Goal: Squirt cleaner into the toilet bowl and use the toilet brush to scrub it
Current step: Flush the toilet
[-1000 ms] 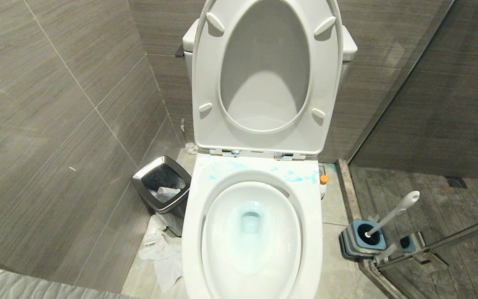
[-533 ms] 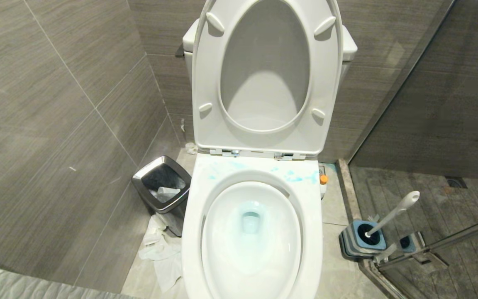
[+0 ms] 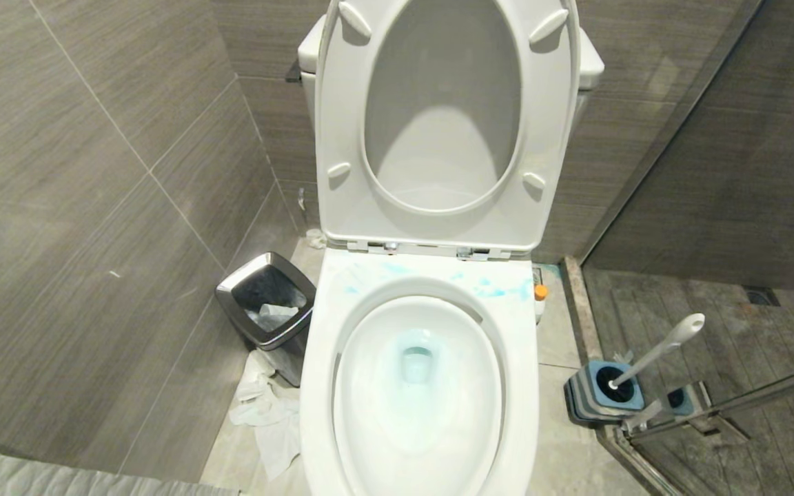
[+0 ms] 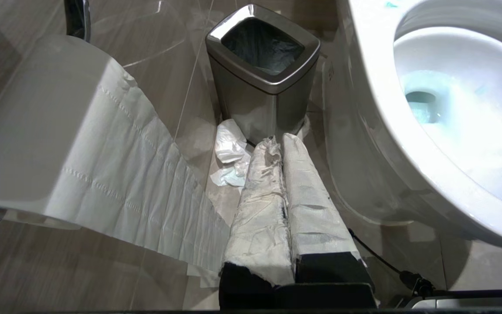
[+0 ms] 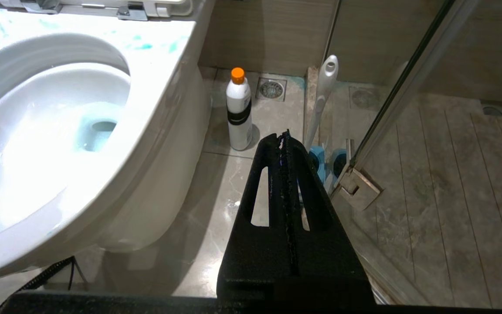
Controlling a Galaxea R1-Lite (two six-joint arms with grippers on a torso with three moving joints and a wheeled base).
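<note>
Left end effector (image 4: 279, 141): two fingers wrapped in white cloth, pressed together, empty, hanging low beside the small square steel bin (image 4: 263, 65) and crumpled tissue (image 4: 230, 152) on the floor. Right end effector (image 5: 285, 137): black slotted fingers pressed together, empty, hanging over the floor tiles between bowl and glass shower door (image 5: 408, 69). Change: in the head view the whole scene has shifted slightly against a second ago, toilet looming larger and higher in frame; this reads as the camera tipping, nothing in the room having moved. Judged meaning: the robot is settling its stance, no grasp begun. Large glossy white ceramic toilet bowl (image 3: 321, 386): centre of view, seat and lid (image 3: 438, 227) raised upright. Thin turquoise-blue cleaner (image 3: 490, 289): smears across the back of the broad rim, faint blue tint in the water at the drain; squirting appears done. White plastic bottle with orange cap and black band (image 5: 239, 111): upright on the floor just beside the bowl's right flank. Toilet brush with long slim white handle (image 3: 659, 350): leaning in its squarish blue-and-grey striped holder (image 3: 600, 399) on the floor to the robot's right, near the shower door hinge; dark bristle head seated in the holder. Scrubbing not yet started.
</note>
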